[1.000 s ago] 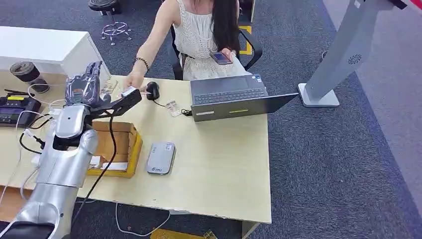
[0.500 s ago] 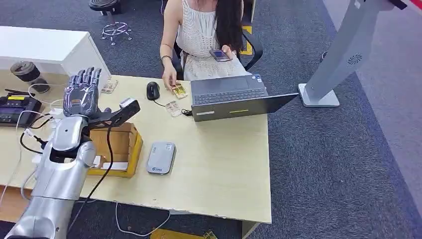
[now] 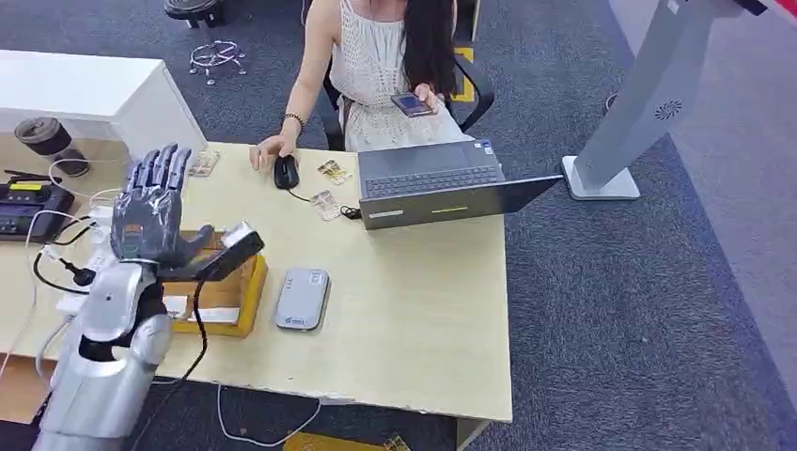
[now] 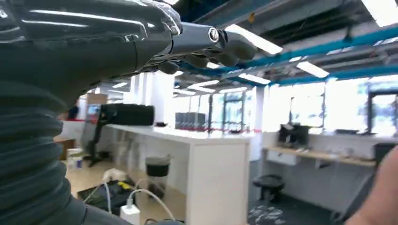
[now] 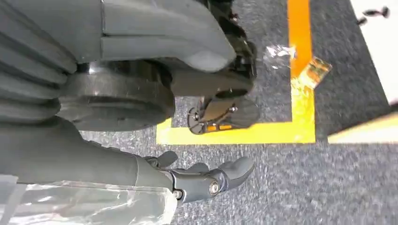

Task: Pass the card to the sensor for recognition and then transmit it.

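My left hand (image 3: pixel 150 208) is raised over the table's left side, above the cardboard box (image 3: pixel 224 287), with its fingers spread and nothing in it. The left wrist view has the same hand (image 4: pixel 192 40) with its fingers stretched out and bare. A small yellowish card (image 3: pixel 333 172) lies on the table (image 3: pixel 423 301) between the mouse (image 3: pixel 285 172) and the laptop (image 3: pixel 442 180). The grey card sensor (image 3: pixel 303 298) lies flat to the right of the box. My right hand (image 5: pixel 206 180) hangs over the carpet, fingers loose, holding nothing.
A seated person rests a hand (image 3: pixel 266 150) by the mouse and holds a phone (image 3: pixel 410 103) in the other. Another card (image 3: pixel 324 204) lies near the laptop's corner, and more cards (image 3: pixel 202 164) lie at the far left edge. Cables and a black device (image 3: pixel 28 202) crowd the left.
The person took the card from my left hand, laid it beside the laptop, then moved that hand to the mouse. My left hand drew back toward me, fingers spread.
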You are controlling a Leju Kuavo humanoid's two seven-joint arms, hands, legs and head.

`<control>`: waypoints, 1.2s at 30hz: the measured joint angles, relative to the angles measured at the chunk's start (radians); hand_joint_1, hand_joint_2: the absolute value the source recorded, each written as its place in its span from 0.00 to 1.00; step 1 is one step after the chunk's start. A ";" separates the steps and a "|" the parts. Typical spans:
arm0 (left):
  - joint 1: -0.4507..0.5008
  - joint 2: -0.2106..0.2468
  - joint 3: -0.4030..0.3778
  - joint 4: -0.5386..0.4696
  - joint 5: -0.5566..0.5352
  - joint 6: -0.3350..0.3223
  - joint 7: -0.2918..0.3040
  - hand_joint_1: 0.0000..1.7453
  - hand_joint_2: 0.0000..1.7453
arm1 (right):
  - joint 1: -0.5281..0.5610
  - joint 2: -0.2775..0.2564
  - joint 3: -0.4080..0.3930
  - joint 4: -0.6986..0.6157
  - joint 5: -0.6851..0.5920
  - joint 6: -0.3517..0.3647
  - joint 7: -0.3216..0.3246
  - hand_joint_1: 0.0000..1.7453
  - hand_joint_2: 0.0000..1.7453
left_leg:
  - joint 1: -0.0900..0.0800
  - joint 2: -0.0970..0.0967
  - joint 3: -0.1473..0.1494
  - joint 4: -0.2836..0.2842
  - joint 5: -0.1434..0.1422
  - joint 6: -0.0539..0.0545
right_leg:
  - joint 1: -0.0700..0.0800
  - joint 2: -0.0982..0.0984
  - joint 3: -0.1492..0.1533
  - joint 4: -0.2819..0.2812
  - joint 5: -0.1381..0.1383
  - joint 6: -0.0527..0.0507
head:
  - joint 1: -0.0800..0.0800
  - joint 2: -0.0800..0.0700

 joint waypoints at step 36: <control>0.417 -0.407 0.851 0.284 1.139 -0.241 -0.828 0.00 1.00 | 0.039 -0.031 -0.222 -0.021 -0.062 -0.048 0.122 0.00 1.00 | 0.000 0.001 0.007 -0.002 -0.006 0.000 | 0.000 0.000 0.005 0.000 -0.006 -0.002 | 0.000 0.000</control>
